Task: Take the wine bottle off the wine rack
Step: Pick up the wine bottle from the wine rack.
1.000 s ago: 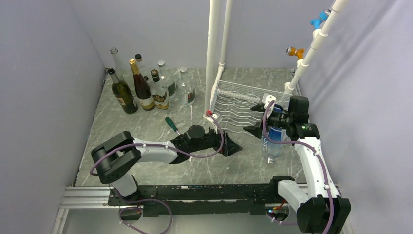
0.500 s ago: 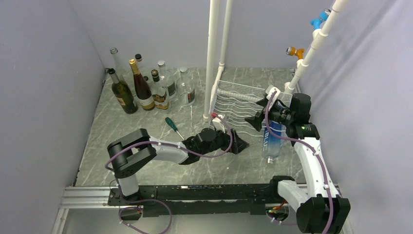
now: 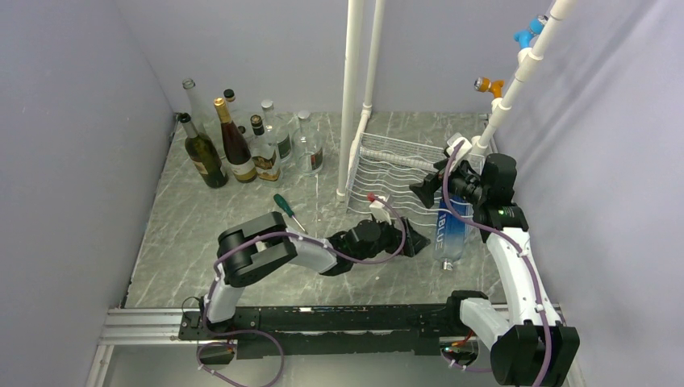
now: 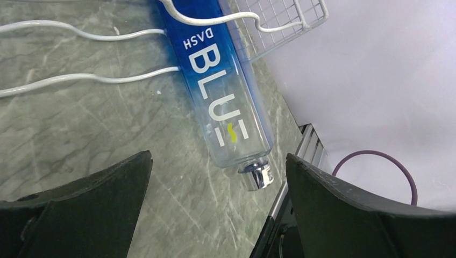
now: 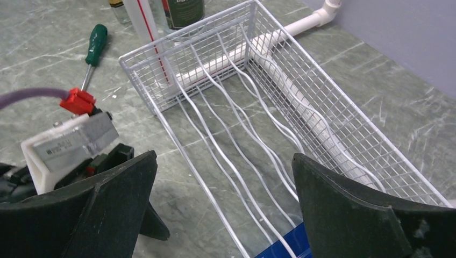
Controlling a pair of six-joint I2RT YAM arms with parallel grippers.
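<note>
A: Writing on the wine bottle (image 4: 226,91)?
B: "DASH BLU". Lying at the right end of the wine rack (image 3: 395,169), cap poking out.
A: Left gripper (image 4: 218,161), right gripper (image 5: 223,156)?
B: Both spread wide, empty. Left of rack: one green screwdriver (image 3: 282,205).

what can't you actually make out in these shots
Top view: far end of the blue bottle, hidden behind the right arm.
Left wrist view: same end, cut off by the top edge.
Right wrist view: only its blue corner, at the bottom edge.
Top view: labels on the standing bottles, too small.
</note>
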